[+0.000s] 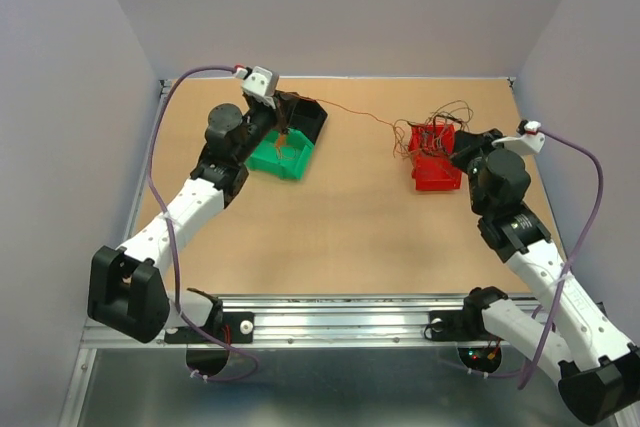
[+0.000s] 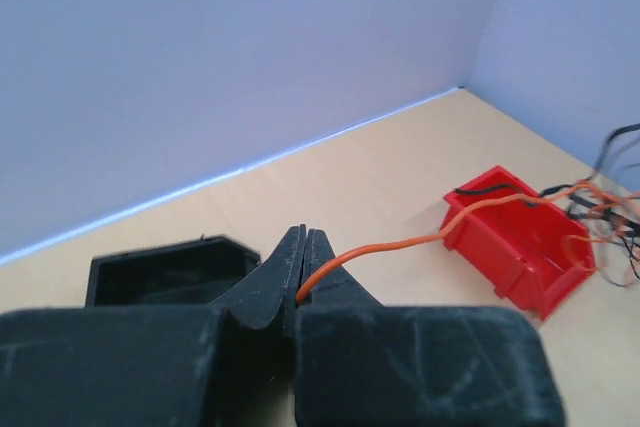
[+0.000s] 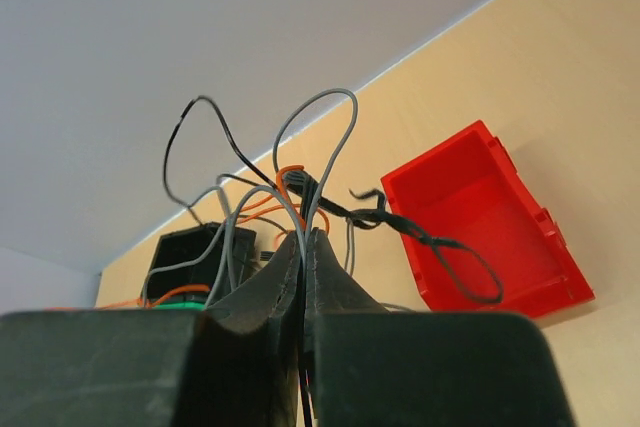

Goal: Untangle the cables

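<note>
The cables (image 1: 432, 129) form a loose tangle of thin black, grey and orange wires over the red bin (image 1: 437, 169). My right gripper (image 1: 459, 154) holds the bundle from the right. In the right wrist view the gripper (image 3: 304, 235) is shut on grey and black wires (image 3: 300, 182) that loop up above its tips. One orange-red wire (image 1: 350, 110) stretches left from the tangle to my left gripper (image 1: 290, 107), which hangs over the green bin (image 1: 283, 156). In the left wrist view that gripper (image 2: 303, 236) is shut on the orange wire (image 2: 400, 244), which leads back to the red bin (image 2: 520, 247).
A black bin (image 1: 306, 117) stands behind the green one, near the back wall; it also shows as the black bin (image 2: 165, 267) left of my left fingers. Purple arm cables (image 1: 160, 162) arc beside both arms. Bare wooden tabletop (image 1: 340, 217) lies between the bins and the arm bases.
</note>
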Robot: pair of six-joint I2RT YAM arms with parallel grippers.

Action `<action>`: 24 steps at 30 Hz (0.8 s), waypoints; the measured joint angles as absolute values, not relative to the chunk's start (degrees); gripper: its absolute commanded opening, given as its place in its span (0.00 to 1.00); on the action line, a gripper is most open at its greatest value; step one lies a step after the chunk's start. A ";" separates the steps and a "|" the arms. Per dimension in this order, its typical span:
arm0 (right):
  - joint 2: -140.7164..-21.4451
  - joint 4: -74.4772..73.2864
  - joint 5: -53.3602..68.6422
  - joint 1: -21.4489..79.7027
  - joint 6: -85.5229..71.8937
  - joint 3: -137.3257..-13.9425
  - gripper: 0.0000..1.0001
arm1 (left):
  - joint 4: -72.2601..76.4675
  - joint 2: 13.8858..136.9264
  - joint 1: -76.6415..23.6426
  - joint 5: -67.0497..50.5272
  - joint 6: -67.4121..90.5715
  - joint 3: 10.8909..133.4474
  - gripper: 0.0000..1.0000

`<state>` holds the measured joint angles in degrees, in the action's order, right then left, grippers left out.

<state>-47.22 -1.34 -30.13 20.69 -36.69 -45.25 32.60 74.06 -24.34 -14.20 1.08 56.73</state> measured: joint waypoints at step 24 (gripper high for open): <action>-46.85 -2.48 -15.81 20.69 -31.29 -45.32 0.01 | 27.90 75.26 2.33 -22.98 9.26 64.97 0.00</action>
<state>-46.85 -2.48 -15.81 20.69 -31.29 -45.32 27.90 75.26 2.33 -22.98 9.26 64.97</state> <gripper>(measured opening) 0.035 0.047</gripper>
